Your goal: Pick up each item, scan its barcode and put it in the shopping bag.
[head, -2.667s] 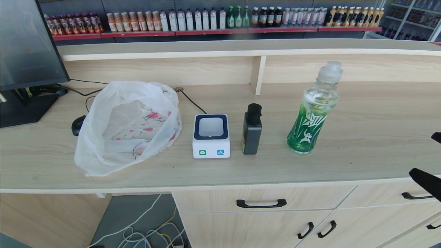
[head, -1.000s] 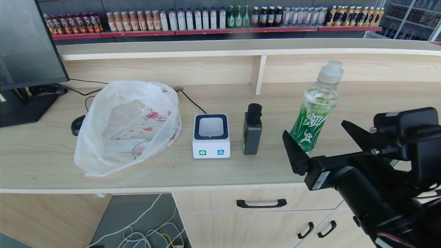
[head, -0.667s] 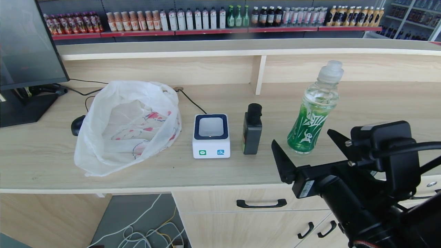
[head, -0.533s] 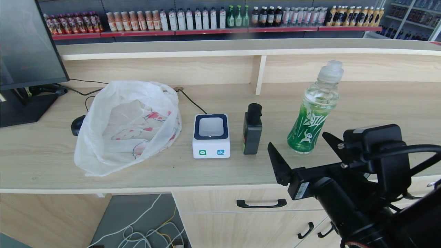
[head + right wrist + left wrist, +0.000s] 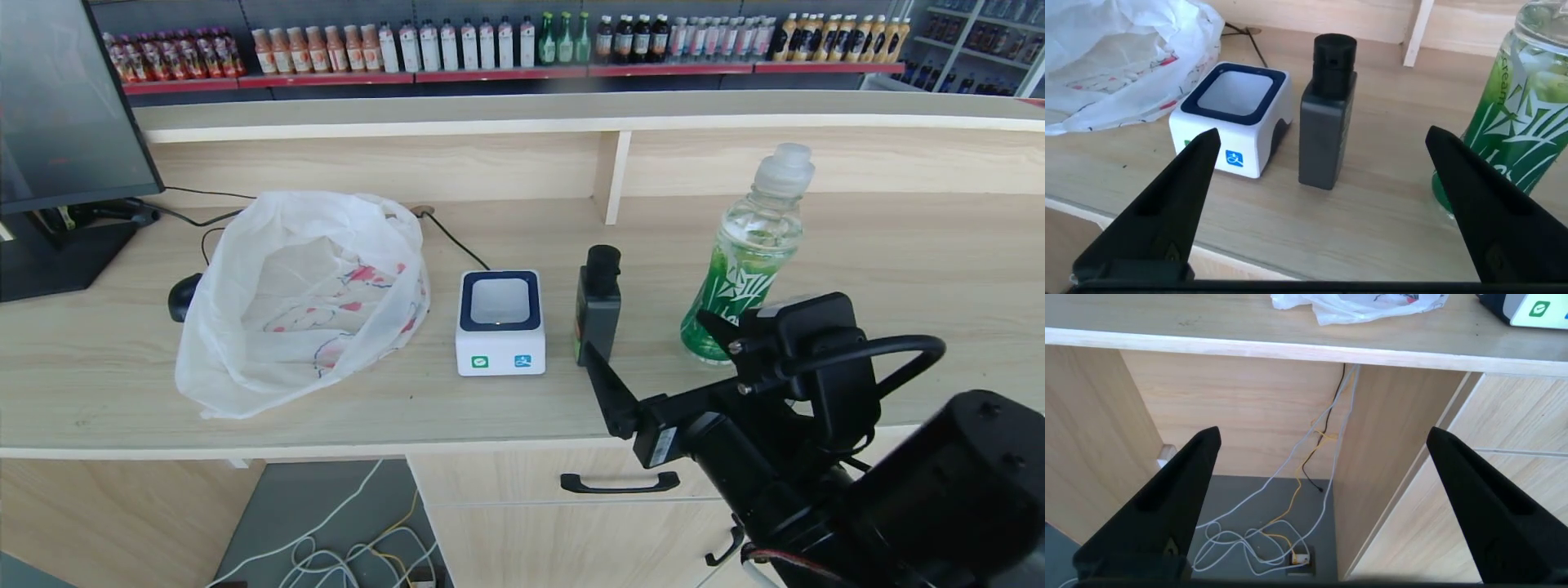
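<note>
A white shopping bag (image 5: 302, 294) lies open on the counter's left half. Right of it stands the white scanner box (image 5: 500, 320) with its dark-rimmed window facing up. A small dark bottle (image 5: 598, 304) stands beside the scanner, and a tall green drink bottle (image 5: 747, 261) farther right. My right gripper (image 5: 645, 331) hovers open at the counter's front edge, its fingers spread before the dark bottle (image 5: 1327, 122) and the green bottle (image 5: 1511, 114), touching neither. My left gripper (image 5: 1323, 433) hangs open in front of the counter edge, short of the bag (image 5: 1360, 306).
A monitor (image 5: 65, 106) and a black mouse (image 5: 181, 298) sit at the far left, with a cable running to the scanner. An upright divider (image 5: 611, 175) stands behind the dark bottle. Drawers with black handles (image 5: 619, 483) are below. Cables (image 5: 1282, 531) lie on the floor.
My right arm has come down from the right and swung left along the counter front, open all the while, to stand before the dark bottle. The items have not moved.
</note>
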Motion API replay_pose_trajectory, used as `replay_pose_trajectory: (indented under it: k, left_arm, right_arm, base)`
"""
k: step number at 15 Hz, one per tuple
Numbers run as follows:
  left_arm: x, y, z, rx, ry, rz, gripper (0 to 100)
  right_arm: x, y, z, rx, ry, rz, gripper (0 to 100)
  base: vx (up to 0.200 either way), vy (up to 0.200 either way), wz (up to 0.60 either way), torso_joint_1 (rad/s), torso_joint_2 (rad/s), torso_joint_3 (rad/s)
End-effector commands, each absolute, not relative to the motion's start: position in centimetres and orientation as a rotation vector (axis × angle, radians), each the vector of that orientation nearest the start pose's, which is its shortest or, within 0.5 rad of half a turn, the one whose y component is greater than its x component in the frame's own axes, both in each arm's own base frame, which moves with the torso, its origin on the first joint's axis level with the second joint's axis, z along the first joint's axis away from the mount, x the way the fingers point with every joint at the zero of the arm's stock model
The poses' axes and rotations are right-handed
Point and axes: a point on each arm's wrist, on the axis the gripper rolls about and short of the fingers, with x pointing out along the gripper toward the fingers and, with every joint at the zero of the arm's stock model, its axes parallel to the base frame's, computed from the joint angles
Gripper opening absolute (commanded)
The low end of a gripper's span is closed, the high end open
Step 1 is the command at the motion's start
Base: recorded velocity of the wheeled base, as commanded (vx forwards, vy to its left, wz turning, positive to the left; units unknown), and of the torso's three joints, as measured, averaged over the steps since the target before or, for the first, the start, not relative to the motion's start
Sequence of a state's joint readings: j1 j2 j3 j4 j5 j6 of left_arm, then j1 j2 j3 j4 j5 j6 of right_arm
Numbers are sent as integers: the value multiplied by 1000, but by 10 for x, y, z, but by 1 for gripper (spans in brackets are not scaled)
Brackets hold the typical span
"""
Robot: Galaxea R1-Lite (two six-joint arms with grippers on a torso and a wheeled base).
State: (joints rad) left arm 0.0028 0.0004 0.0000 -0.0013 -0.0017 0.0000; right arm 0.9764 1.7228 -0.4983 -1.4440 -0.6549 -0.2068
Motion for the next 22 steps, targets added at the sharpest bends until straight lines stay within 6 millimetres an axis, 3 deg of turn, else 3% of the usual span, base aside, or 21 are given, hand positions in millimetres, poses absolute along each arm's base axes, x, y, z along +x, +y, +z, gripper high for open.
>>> replay_pose_trajectory:
  k: [1, 5, 12, 18, 22]
  left_arm:
    - [-23, 0, 76, 0, -2, 2, 100]
    - [-23, 0, 76, 0, -2, 2, 100]
    - [-23, 0, 76, 0, -2, 2, 100]
    - [-23, 0, 76, 0, -2, 2, 100]
    - [-23, 0, 76, 0, -2, 2, 100]
  right_arm:
    - [172, 226, 172, -45, -175, 299, 100]
    - [180, 231, 160, -61, -165, 290, 100]
    - [220, 237, 152, -51, -193, 243, 100]
    - [241, 227, 143, -65, -194, 218, 100]
    - [254, 240, 144, -38, -222, 217, 100]
  base:
    - [0, 0, 0, 0, 0, 0]
    - [0, 0, 0, 0, 0, 0]
    - [0, 0, 0, 0, 0, 0]
    - [0, 0, 0, 0, 0, 0]
    - [0, 0, 0, 0, 0, 0]
